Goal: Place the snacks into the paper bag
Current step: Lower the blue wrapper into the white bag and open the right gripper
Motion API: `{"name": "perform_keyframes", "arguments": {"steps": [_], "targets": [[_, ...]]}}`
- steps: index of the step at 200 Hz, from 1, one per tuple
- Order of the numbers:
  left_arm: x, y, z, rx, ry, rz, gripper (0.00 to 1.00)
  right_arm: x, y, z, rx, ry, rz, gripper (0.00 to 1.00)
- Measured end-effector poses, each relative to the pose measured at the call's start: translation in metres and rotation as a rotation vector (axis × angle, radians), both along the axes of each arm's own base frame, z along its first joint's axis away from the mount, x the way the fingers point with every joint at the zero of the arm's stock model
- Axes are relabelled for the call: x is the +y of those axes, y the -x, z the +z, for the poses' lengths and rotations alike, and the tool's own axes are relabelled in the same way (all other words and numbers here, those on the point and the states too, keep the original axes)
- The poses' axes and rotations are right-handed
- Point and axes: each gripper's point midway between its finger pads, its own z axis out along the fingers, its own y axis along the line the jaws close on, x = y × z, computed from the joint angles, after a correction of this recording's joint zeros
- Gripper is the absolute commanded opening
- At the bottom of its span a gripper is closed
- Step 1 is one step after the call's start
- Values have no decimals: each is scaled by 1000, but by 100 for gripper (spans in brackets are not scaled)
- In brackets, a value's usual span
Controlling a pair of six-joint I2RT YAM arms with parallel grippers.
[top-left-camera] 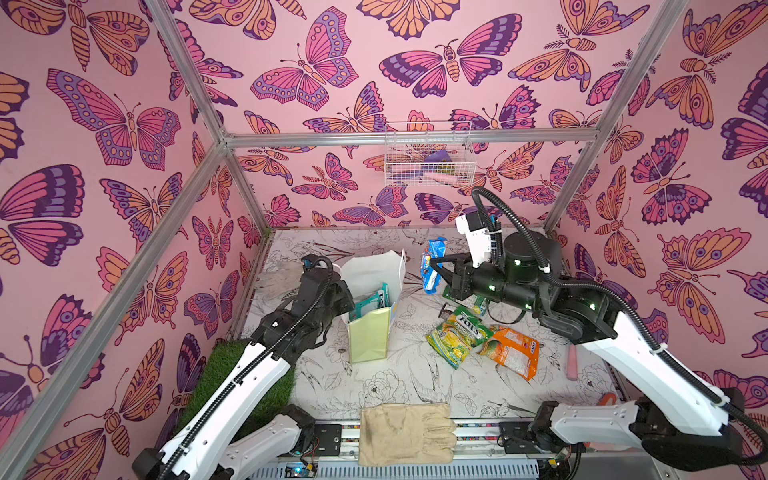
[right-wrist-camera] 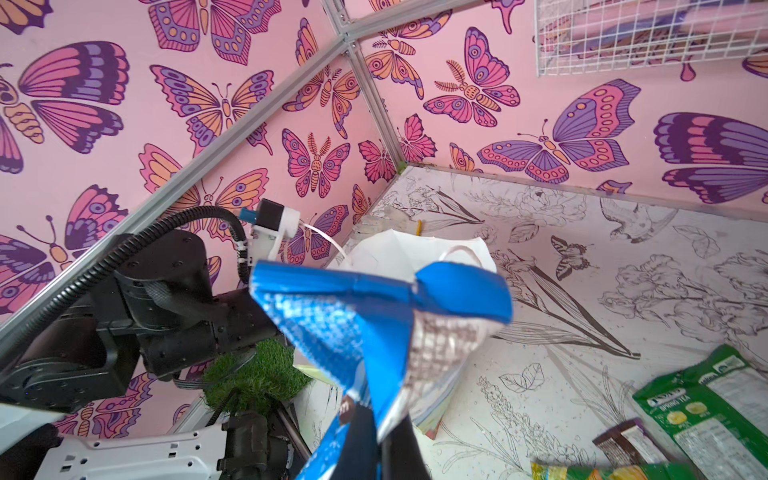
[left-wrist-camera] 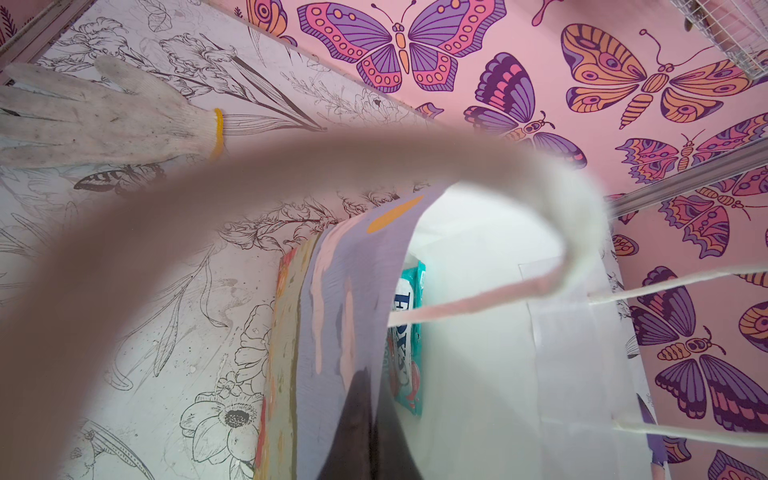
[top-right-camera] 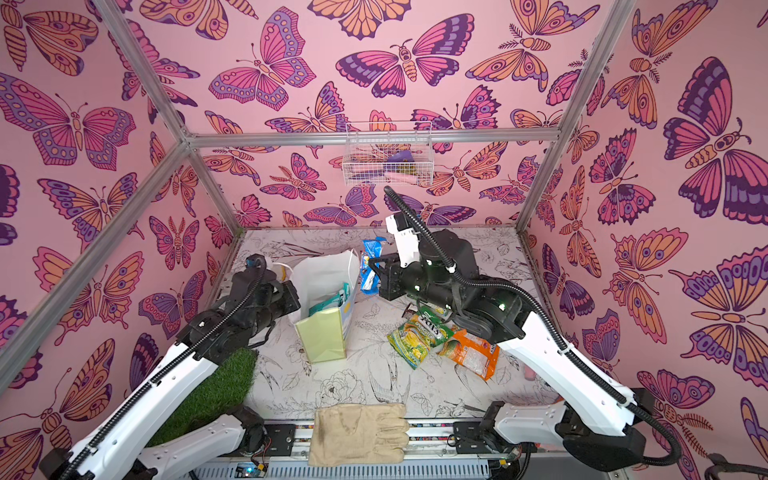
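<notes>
a: what's in shot? where's the bag?
b: booth w/ pink butterfly walls. worktop (top-left-camera: 415,374) is printed w/ line-drawn flowers. white paper bag (top-left-camera: 370,270) stands upright left of centre, mouth open, pale yellow-green side panel toward the camera. both top views show the bag (top-right-camera: 328,274).
a: anything in it?
b: yes, a teal packet (top-left-camera: 374,297) stands on end inside. left wrist view shows it too (left-wrist-camera: 409,332), "fox's" lettering partly visible.
a: l arm?
b: left end effector (left-wrist-camera: 365,415) is pressed together on the bag's left wall, pinching the paper by the rim. a cord handle loops blurry across that view.
a: r arm?
b: right end effector (top-left-camera: 435,268) is clamped on a blue packet (top-left-camera: 434,247), held upright just beside the bag's right rim, not over the mouth. in the right wrist view the packet (right-wrist-camera: 353,316) is crumpled btw the dark fingers (right-wrist-camera: 407,457), w/ the bag (right-wrist-camera: 399,249) behind it. can't tell if its lower end touches the worktop.
a: other snacks?
b: right of the bag, on the worktop: yellow-green fox's packet (top-left-camera: 457,336), orange packet (top-left-camera: 513,351) touching it, green packet (top-left-camera: 467,311) partly under the r arm, dark brown bar (right-wrist-camera: 623,440) just beside the green one.
a: non-snack stuff?
b: beige glove (top-left-camera: 405,432) at the front edge, white knit glove (left-wrist-camera: 104,120) w/ yellow cuff back left of the bag, grass patch (top-left-camera: 232,374) front left, wire basket (top-left-camera: 430,160) on the back wall.
</notes>
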Motion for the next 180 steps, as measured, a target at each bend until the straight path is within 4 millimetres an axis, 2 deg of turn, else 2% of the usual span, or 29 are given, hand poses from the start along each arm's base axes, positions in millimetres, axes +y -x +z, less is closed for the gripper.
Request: {"name": "perform_keyframes", "arguments": {"steps": [57, 124, 180], "targets": [[1, 1, 1, -3, 1, 0, 0, 32, -2, 6, -24, 9, 70, 0], [1, 1, 1, -4, -6, -5, 0, 54, -10, 20, -41, -11, 105, 0], [1, 1, 1, -4, -8, -6, 0, 75, -19, 13, -22, -1, 133, 0]]}}
